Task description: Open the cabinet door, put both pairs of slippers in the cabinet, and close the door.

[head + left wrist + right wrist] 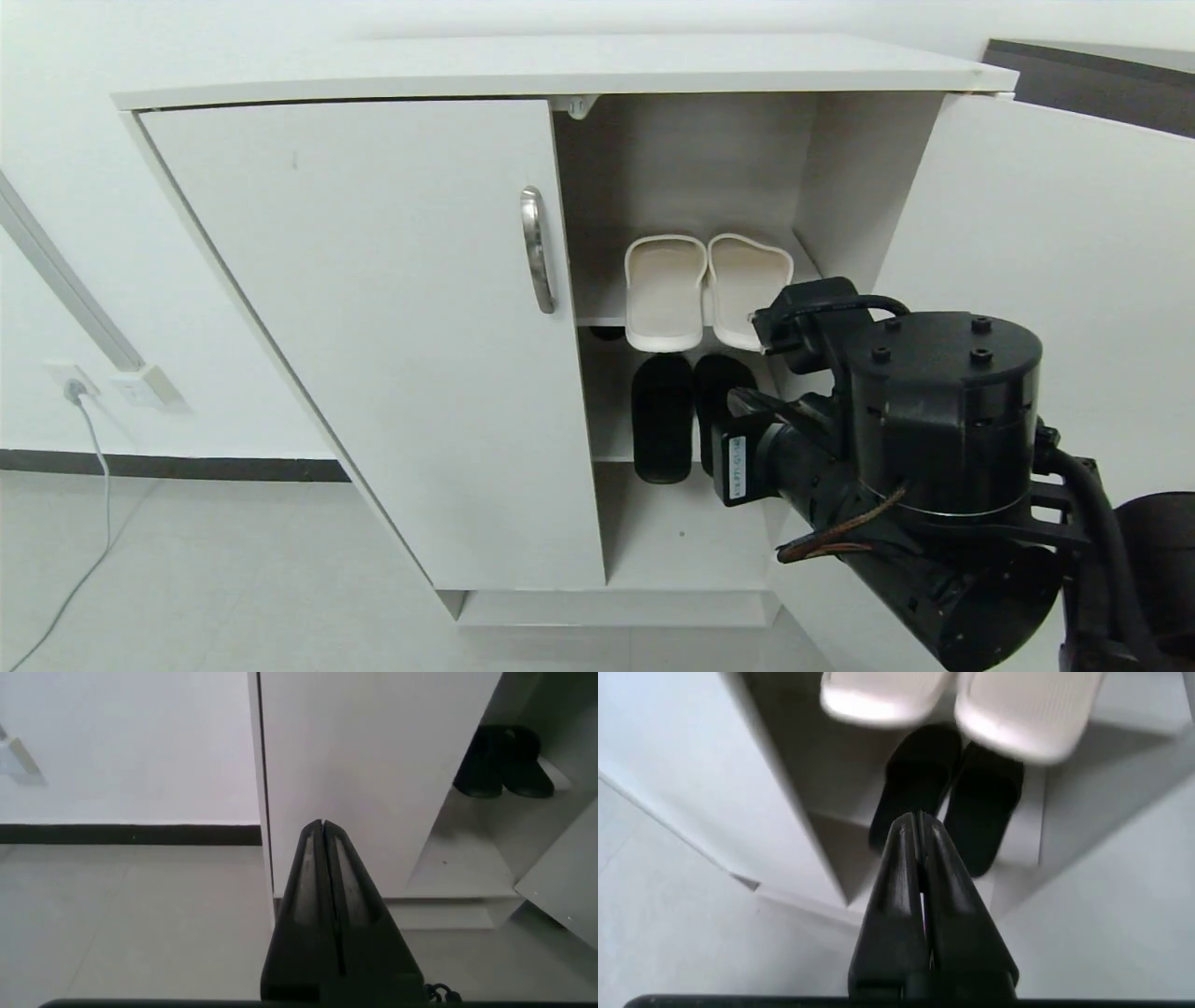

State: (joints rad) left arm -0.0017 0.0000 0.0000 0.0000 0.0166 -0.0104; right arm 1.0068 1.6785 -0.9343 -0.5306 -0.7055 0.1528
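Cream foam slippers [665,291] on upper shelf, black slippers [663,420] on shelf below, heels overhanging shelf edges in white cabinet [560,65]. Right end effector [921,821] clenched, empty, before opening; left end effector [323,826] likewise clenched, empty, but before closed left door. Risk: open right door [1027,233] catches heels or arm, fails to shut.

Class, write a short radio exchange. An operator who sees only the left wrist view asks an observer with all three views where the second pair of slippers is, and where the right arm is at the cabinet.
Operator: I see the pair of black rubber slippers inside the white wooden cabinet. Where is the other pair?
Observer: The pair of cream rubber slippers lies side by side on the upper shelf, directly above the black pair.
Operator: And the right arm?
Observer: The right gripper is in front of the open compartment. It points toward the black pair, jaws shut on nothing.
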